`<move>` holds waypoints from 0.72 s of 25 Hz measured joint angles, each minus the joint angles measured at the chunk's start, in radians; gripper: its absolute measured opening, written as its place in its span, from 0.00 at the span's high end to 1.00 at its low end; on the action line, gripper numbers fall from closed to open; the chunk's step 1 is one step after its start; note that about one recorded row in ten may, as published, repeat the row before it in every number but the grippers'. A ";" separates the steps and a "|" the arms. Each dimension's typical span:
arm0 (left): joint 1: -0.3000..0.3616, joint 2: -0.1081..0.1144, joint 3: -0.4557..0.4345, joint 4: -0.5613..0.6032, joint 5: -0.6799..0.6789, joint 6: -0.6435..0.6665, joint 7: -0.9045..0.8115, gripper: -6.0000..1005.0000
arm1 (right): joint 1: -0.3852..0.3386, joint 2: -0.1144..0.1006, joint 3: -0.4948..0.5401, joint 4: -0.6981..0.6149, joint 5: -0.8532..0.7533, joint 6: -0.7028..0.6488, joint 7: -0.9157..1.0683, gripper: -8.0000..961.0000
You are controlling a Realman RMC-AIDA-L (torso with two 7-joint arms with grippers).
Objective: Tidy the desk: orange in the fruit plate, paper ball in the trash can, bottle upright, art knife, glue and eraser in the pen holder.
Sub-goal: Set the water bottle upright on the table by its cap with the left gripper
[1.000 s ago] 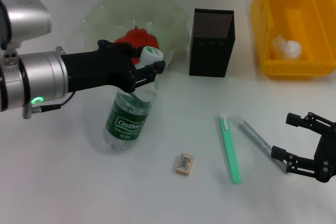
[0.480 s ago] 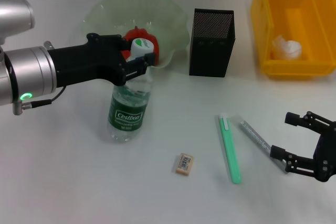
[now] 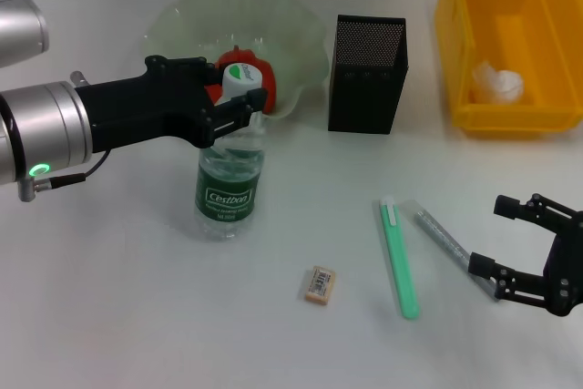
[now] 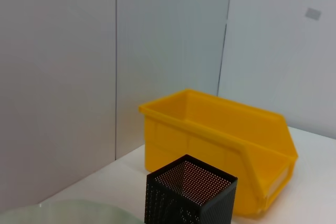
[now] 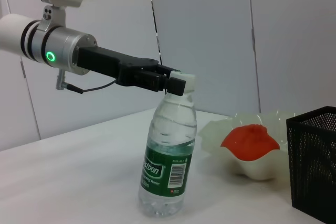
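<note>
While my left gripper [image 3: 244,105] clenched the bottle [image 3: 230,178] by its neck, the orange [image 3: 239,68] lay in the fruit plate [image 3: 301,34]. Far right, the paper ball [image 3: 496,85] sat in the trash can [image 3: 455,34]; my right gripper [image 3: 528,252] was spread wide, holding nothing.

- The bottle [image 3: 230,184] is tilted in my left gripper, in front of the fruit plate [image 3: 301,34].
- The orange [image 3: 239,63] lies in the fruit plate.
- The pen holder [image 3: 367,74] stands right of the fruit plate, the trash can [image 3: 465,52] further right.
- The paper ball [image 3: 497,83] lies in the trash can.
- The eraser [image 3: 319,284] lies in front of the bottle, to its right.
</note>
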 joint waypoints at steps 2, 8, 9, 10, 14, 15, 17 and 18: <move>0.002 0.000 -0.006 -0.001 -0.004 0.000 0.001 0.55 | 0.001 0.000 0.000 0.000 0.000 0.000 0.000 0.12; 0.011 0.000 -0.019 -0.016 -0.050 0.000 0.041 0.55 | 0.003 0.000 -0.001 0.000 0.000 0.000 0.004 0.12; 0.010 0.000 -0.023 -0.024 -0.055 0.000 0.046 0.55 | 0.003 0.000 -0.002 0.000 0.000 0.000 0.006 0.12; 0.008 0.000 -0.028 -0.034 -0.057 0.000 0.049 0.55 | 0.004 0.000 -0.002 -0.001 0.000 0.000 0.008 0.12; 0.000 0.000 -0.032 -0.051 -0.062 0.001 0.051 0.54 | 0.004 0.000 -0.003 -0.002 0.000 -0.001 0.010 0.12; -0.001 0.000 -0.032 -0.051 -0.062 0.002 0.053 0.53 | 0.004 0.000 -0.003 -0.002 0.000 -0.002 0.010 0.12; -0.001 0.000 -0.032 -0.049 -0.062 0.011 0.064 0.53 | 0.004 0.000 -0.004 -0.003 0.000 -0.002 0.010 0.12; -0.001 0.000 -0.031 -0.048 -0.063 0.018 0.076 0.52 | 0.004 0.000 -0.005 -0.003 0.000 -0.003 0.010 0.12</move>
